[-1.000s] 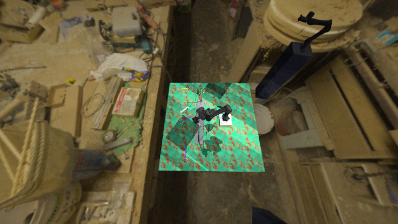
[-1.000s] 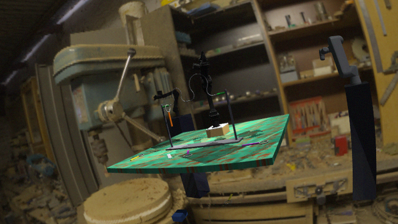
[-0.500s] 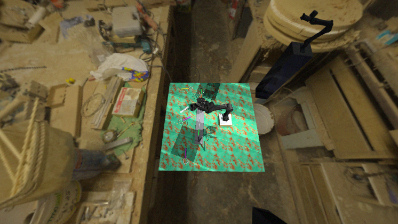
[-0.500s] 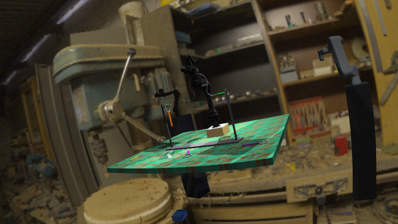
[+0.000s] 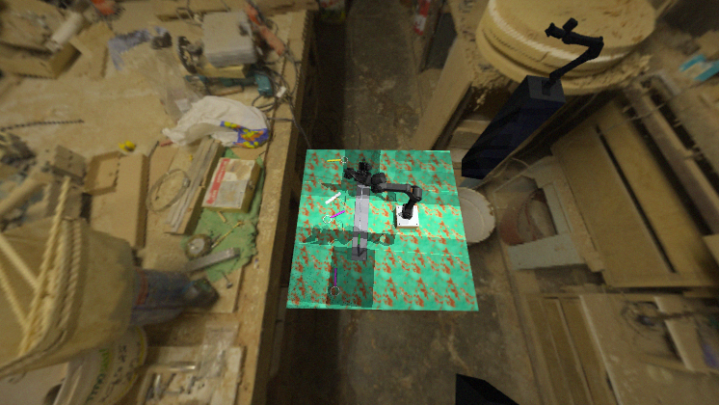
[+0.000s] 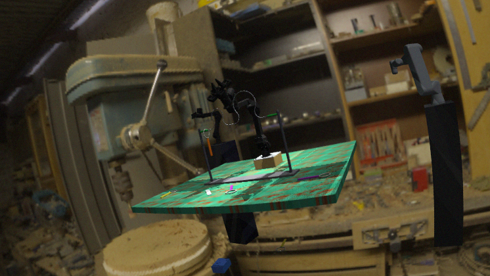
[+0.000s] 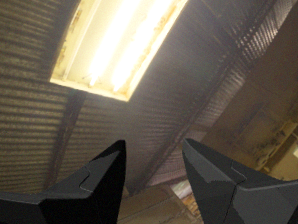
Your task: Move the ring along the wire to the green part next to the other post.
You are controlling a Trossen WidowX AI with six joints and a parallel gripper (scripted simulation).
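Observation:
A ring with an orange handle (image 6: 209, 146) hangs on the green wire part (image 6: 204, 130) next to the left post (image 6: 205, 156) in the exterior view; its handle points down. The thin grey wire (image 6: 255, 102) arches and dips across to the other green part (image 6: 271, 115) at the right post (image 6: 284, 140). My gripper (image 5: 346, 174) (image 6: 214, 83) is partly open and empty, above the hanging ring and tilted upward. The wrist view shows both fingers apart against the ceiling, without the ring. In the top view the arm hides the hanging ring.
A grey base strip (image 5: 360, 216) (image 6: 253, 177) carries the posts. Loose on the table lie a yellow-handled ring (image 5: 333, 160) (image 6: 165, 194), a magenta-handled ring (image 5: 337, 214) (image 6: 231, 187), a purple-handled ring (image 5: 335, 276) (image 6: 308, 177) and a white piece (image 5: 332, 198) (image 6: 207, 192).

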